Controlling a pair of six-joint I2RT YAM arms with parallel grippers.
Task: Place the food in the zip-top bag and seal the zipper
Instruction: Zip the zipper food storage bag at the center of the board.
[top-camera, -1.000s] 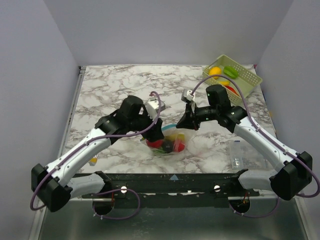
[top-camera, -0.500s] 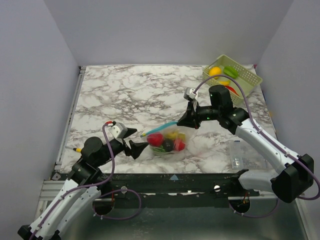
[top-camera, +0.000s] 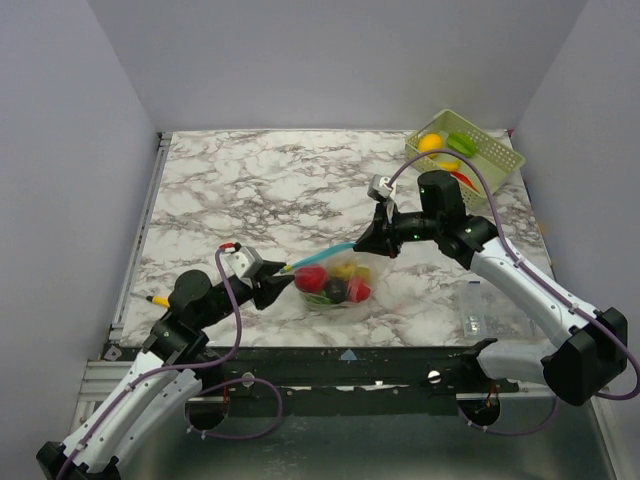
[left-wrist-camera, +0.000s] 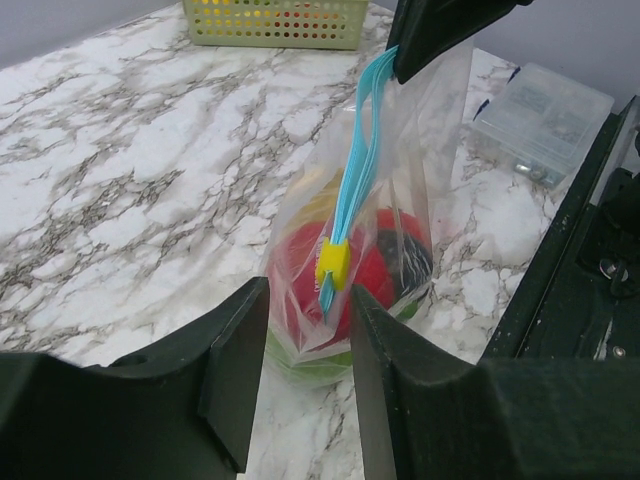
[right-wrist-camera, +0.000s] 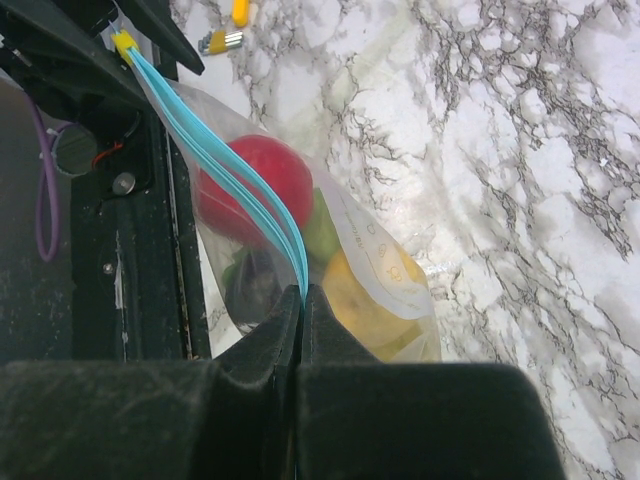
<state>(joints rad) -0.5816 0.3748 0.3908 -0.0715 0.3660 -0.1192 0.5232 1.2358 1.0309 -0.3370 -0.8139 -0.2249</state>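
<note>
Teal zipper (left-wrist-camera: 355, 170) runs lengthwise from left gripper (left-wrist-camera: 308, 300) toward right gripper (right-wrist-camera: 302, 295); right clamps far end, left gapes empty, yellow slider (left-wrist-camera: 333, 263) just ahead of jaws.

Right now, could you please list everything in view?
Table: one, white-grey marble.
Zip-top bag: one, clear, front centre.
Zipper: one, teal-blue, yellow slider, along the bag's mouth.
Food in the bag: at least four, red, yellow, green, dark.
Basket: one, pale green, far right corner.
Food in the basket: four, orange, green, yellow, red.
Clear box: one, near right edge.
Left tool: one, black, open at the slider end.
Right tool: one, black, shut on the zipper's other end.
</note>
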